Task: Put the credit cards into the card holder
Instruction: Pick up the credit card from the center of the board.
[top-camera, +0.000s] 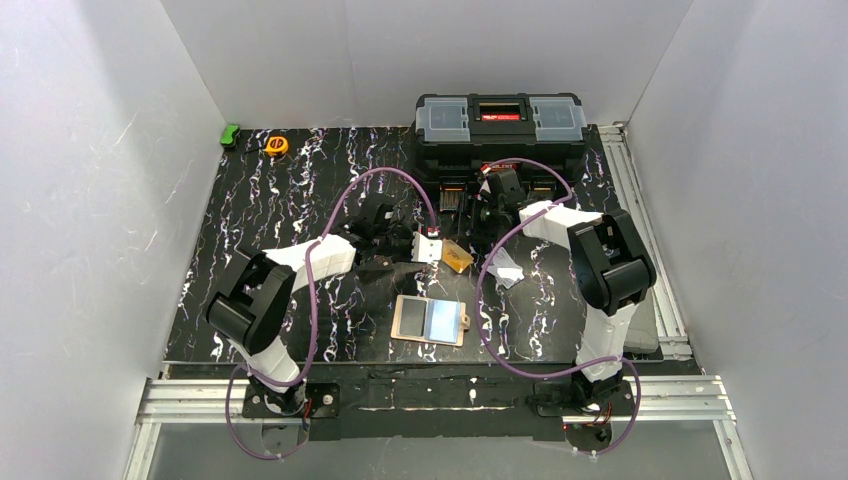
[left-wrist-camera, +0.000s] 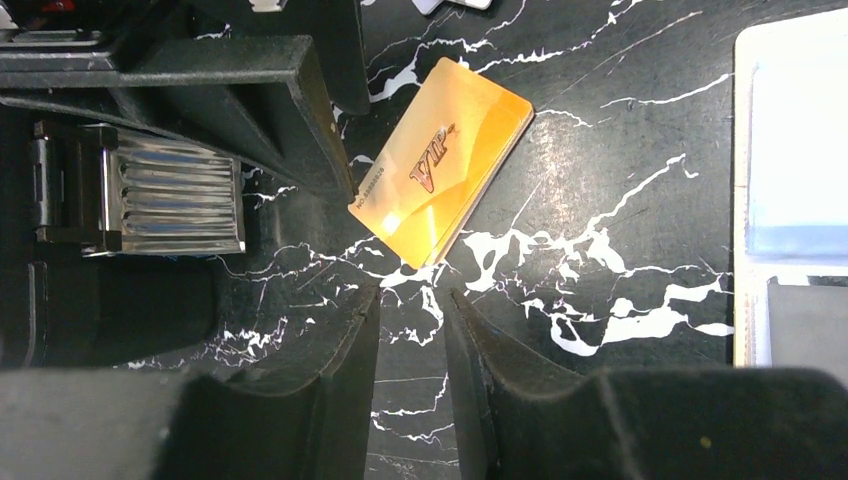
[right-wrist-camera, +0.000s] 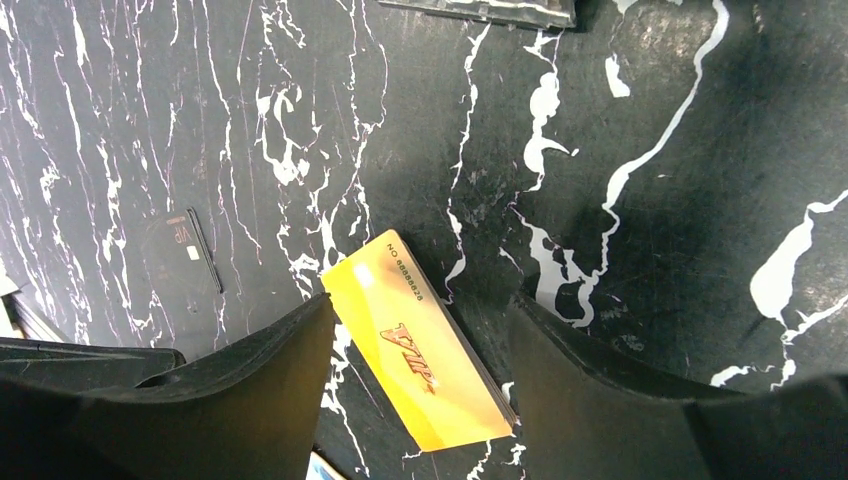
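Tabletop (top-camera: 300, 200): open card holder (top-camera: 431, 320), orange card (left-wrist-camera: 440, 160) outside; left gripper (left-wrist-camera: 412, 300) ajar, right gripper (right-wrist-camera: 420, 310) spread.

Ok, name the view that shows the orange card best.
Left wrist: the orange card lies whole, bright, its VIP lettering readable. Right wrist shows it too, brightly lit, low between the jaws. Top external shows only a small tan patch.

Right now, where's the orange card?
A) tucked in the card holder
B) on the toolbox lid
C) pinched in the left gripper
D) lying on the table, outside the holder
D: the orange card lies on the table, apart from the open card holder, and the left gripper has nothing in its narrow gap.
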